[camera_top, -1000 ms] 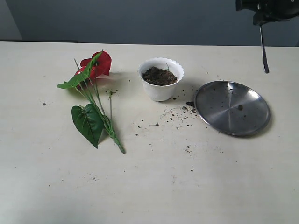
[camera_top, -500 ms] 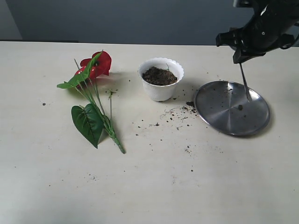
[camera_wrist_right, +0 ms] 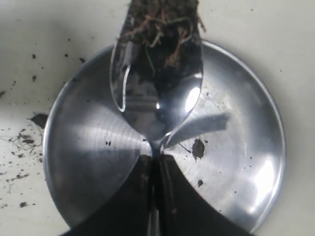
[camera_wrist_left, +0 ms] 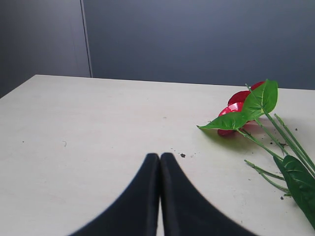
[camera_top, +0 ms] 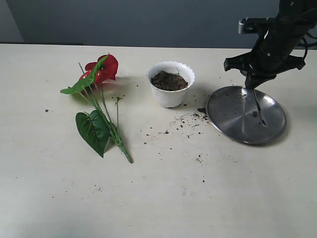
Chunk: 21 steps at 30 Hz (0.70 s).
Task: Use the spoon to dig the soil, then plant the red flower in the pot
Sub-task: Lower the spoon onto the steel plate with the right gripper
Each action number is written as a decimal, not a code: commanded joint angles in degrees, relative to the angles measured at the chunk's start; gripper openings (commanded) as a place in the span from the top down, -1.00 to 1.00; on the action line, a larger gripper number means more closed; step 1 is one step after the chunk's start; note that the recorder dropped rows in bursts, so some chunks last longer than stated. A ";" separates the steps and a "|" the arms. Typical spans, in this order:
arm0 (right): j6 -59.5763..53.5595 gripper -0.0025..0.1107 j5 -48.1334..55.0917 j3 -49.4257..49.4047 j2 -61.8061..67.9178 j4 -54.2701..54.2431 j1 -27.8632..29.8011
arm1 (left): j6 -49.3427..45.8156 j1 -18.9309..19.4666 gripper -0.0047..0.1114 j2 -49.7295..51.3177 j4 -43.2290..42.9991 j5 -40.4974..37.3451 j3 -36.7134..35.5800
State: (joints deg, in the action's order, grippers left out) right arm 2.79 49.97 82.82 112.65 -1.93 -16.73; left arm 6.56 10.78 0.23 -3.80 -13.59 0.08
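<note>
My right gripper [camera_top: 251, 83] is shut on the handle of the silver spoon [camera_top: 257, 106], which hangs down with its tip at the round steel plate [camera_top: 233, 119]. The right wrist view shows the spoon bowl [camera_wrist_right: 157, 98] carrying a clump of dark soil [camera_wrist_right: 160, 19] at its far end, over the plate [camera_wrist_right: 83, 162], with the gripper [camera_wrist_right: 156, 160] clamped on the handle. The white pot [camera_top: 171, 96] holds soil [camera_top: 169, 81]. The red flower [camera_top: 104, 68] lies flat on the table left of the pot. My left gripper [camera_wrist_left: 159, 157] is shut and empty, near the flower [camera_wrist_left: 238, 105].
Loose soil specks [camera_top: 190, 119] are scattered on the table between pot and plate. The flower's green stems and large leaf [camera_top: 92, 130] stretch toward the front. A small soil clump [camera_wrist_right: 198, 147] lies on the plate.
The right arm has come down and leftward from the upper right corner. The spoon has dropped from above the table onto the steel plate. Flower and pot have not moved.
</note>
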 commanded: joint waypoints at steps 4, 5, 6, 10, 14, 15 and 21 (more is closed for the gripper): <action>0.47 0.97 0.60 0.44 2.60 0.15 0.07 | 0.37 0.04 0.91 -0.23 -0.03 0.28 -0.08; 0.57 0.97 0.65 0.44 2.99 0.15 0.07 | 0.37 0.04 0.91 -0.23 -0.03 0.28 -0.08; 0.56 0.97 0.78 0.44 3.29 0.15 0.07 | 0.37 0.04 0.91 -0.23 -0.03 0.28 -0.08; 1.65 0.97 1.89 0.44 4.44 0.27 0.07 | 0.37 0.04 0.91 -0.23 -0.03 0.28 -0.08; 1.88 0.97 1.77 0.44 5.91 0.50 0.07 | 0.37 0.04 0.91 -0.23 -0.03 0.28 -0.08; 1.88 0.97 1.77 0.44 6.32 0.50 0.07 | 0.37 0.04 0.91 -0.23 -0.03 0.28 -0.08; 2.00 0.97 1.68 0.44 7.96 1.45 0.07 | 0.37 0.04 0.91 -0.23 -0.03 0.28 -0.08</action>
State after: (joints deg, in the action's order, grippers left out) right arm 4.51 51.68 82.82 120.05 -1.45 -16.73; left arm 6.56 10.78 0.23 -3.80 -13.59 0.08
